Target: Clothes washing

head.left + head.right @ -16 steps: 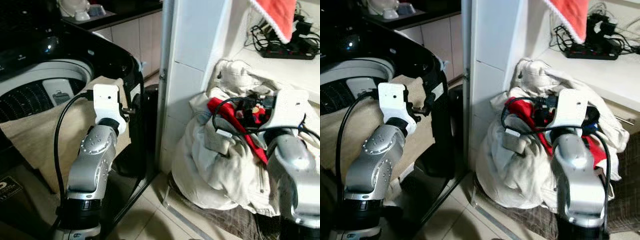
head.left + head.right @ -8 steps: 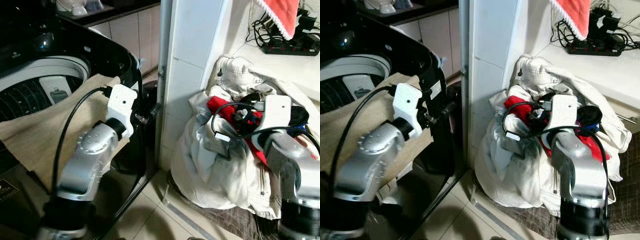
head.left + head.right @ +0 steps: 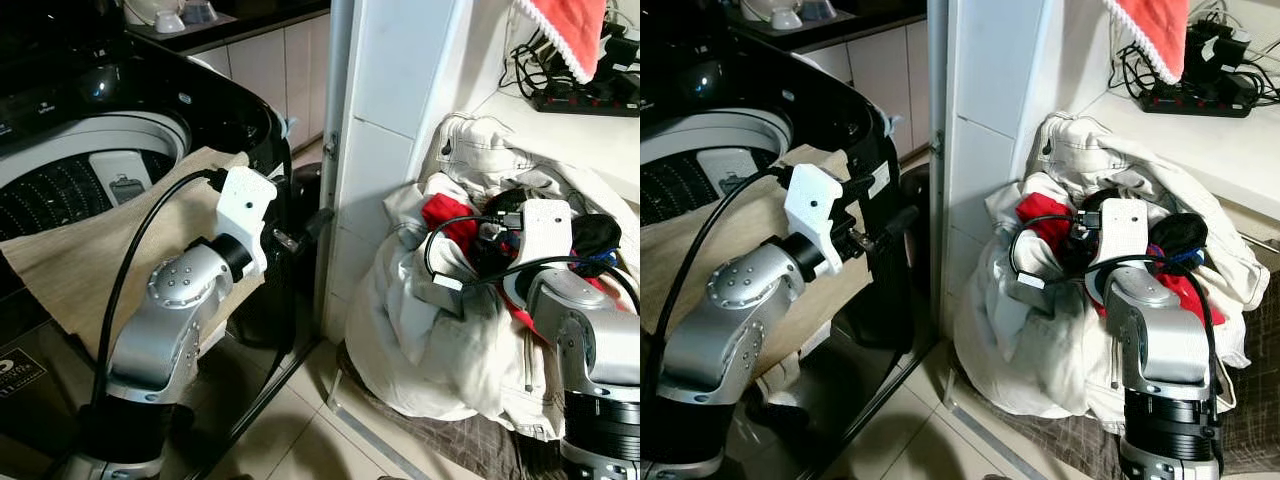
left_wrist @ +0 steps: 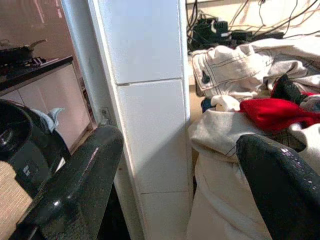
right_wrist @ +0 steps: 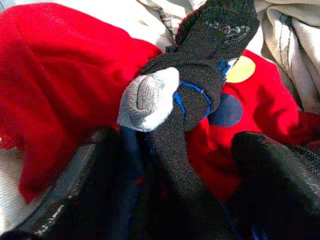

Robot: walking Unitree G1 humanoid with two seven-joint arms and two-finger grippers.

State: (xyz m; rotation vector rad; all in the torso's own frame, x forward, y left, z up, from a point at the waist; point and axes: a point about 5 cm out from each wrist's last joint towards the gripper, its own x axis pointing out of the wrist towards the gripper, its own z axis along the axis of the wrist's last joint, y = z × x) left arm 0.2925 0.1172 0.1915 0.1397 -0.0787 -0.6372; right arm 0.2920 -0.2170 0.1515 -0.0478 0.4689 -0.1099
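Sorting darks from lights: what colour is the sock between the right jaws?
The knitted sock is black with blue trim and a grey toe; right wrist view.

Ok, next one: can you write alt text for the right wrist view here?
The right end effector has its two black fingers spread either side of a dark sock with a grey toe and blue trim. The sock lies on a red garment, with pale clothes around it.

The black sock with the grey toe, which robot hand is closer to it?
The right. The right gripper is down in the laundry pile with its open fingers either side of the black sock. The left gripper hangs open over by the washing machine, to the left of the white pillar.
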